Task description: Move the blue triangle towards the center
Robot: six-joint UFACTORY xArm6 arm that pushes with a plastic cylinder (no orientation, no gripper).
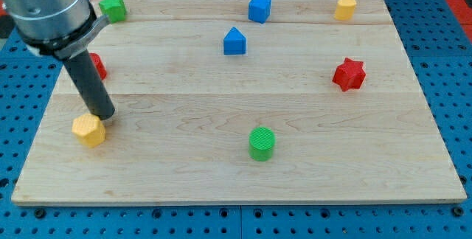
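My arm comes into the view from the top left corner, at about ten o'clock from the middle of the worktop (221,84). Its last link is a broad, grey metal cylinder (48,7) with a darker band round its lower rim, cut off by the view's upper and left edges. Out of that cylinder runs my straight dark rod (88,84), leaning down and toward five o'clock. My tip (102,116) rests at the worktop's surface, far out at nine o'clock from the board's middle. The rod is bare and straight along its whole visible length.
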